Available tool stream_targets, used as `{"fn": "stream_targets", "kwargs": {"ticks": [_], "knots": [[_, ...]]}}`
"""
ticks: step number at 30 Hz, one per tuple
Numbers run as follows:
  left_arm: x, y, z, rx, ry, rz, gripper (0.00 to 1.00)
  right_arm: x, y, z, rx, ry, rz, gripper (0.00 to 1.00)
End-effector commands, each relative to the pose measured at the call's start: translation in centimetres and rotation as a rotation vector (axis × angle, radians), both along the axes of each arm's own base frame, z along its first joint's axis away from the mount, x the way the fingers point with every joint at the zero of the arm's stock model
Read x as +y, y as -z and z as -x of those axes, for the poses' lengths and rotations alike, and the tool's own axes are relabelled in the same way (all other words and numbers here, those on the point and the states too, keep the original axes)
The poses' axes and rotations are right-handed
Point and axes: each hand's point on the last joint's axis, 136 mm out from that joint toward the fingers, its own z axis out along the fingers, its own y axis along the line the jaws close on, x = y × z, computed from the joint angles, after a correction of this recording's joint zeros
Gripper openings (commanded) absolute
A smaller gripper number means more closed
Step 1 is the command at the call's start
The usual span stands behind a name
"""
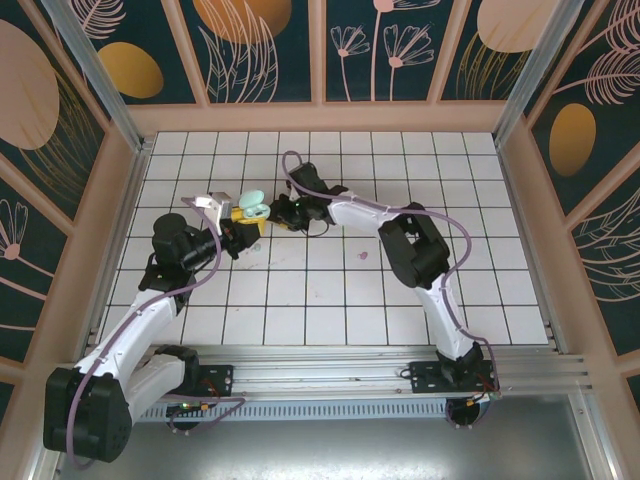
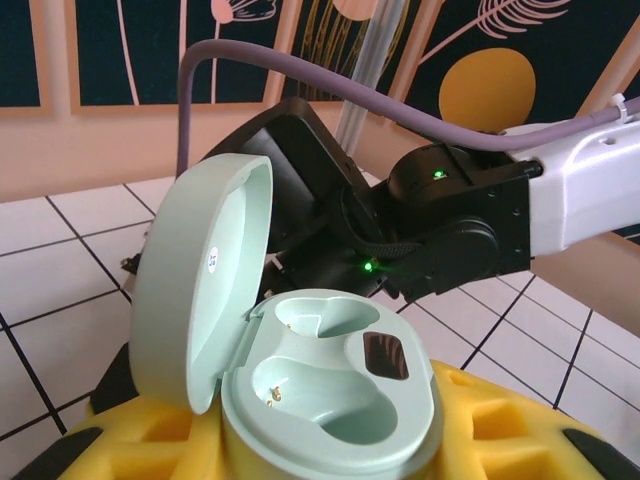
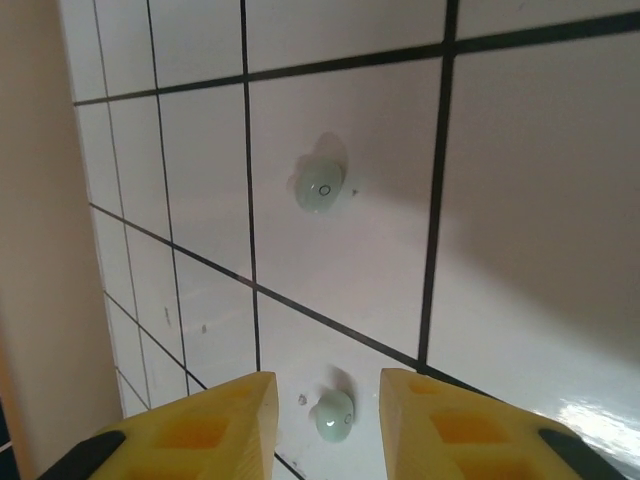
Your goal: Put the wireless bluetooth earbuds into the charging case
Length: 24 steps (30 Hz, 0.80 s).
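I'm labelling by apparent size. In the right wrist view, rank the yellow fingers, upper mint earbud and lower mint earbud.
Largest: yellow fingers, nearest the camera.
Then upper mint earbud.
Smallest: lower mint earbud, only slightly.

Setting: robotics laboratory, bench-top test cell.
Evidence, itemised:
- Work surface (image 1: 330, 300): white square tiles, dark grid lines, boxed in on three sides.
- Walls (image 1: 260, 50): printed panels, dark teal with orange discs and pale leaf and flower outlines, framed in light wood-coloured strips.
- Corner posts (image 1: 95, 70): bare extruded aluminium.
- Mounting rail (image 1: 330, 375): slotted aluminium along the near edge, carrying two black arm bases.
- Left arm (image 1: 130, 335) and right arm (image 1: 445, 320): white and black links.
- Cable (image 2: 400, 105): purple, looped loosely along the arm.
- Status lights (image 2: 369, 266): green, lit on black joint housing.
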Motion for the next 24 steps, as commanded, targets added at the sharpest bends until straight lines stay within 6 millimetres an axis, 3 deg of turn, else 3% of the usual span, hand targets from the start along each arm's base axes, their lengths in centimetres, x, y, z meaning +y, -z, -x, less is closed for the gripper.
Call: {"fn": "stream_targets", "kwargs": {"ticks": [1, 8, 14, 19, 24], "knots": [[0.3, -0.9, -0.2, -0.034, -0.013, -0.009, 0.21, 0.7, 0.7, 1.4, 0.015, 0.018, 0.081, 0.30], [0.3, -1.6, 0.0, -0.045, -0.007, -0.011, 0.21, 1.6, 3.0, 3.6, 0.034, -0.007, 0.164, 0.25], [0.3, -2.2, 0.4, -0.060, -0.006, -0.012, 0.22, 2.1, 3.5, 4.3, 0.034, -0.018, 0.184, 0.25], [0.6, -2.5, 0.6, -0.069, -0.019, -0.021, 0.21, 2.3, 2.9, 3.6, 0.013, -0.005, 0.162, 0.25], [0.9, -2.7, 0.7, -0.080, -0.039, -0.029, 0.21, 2.1, 2.3, 0.9, -0.008, 0.050, 0.149, 0.24]]}}
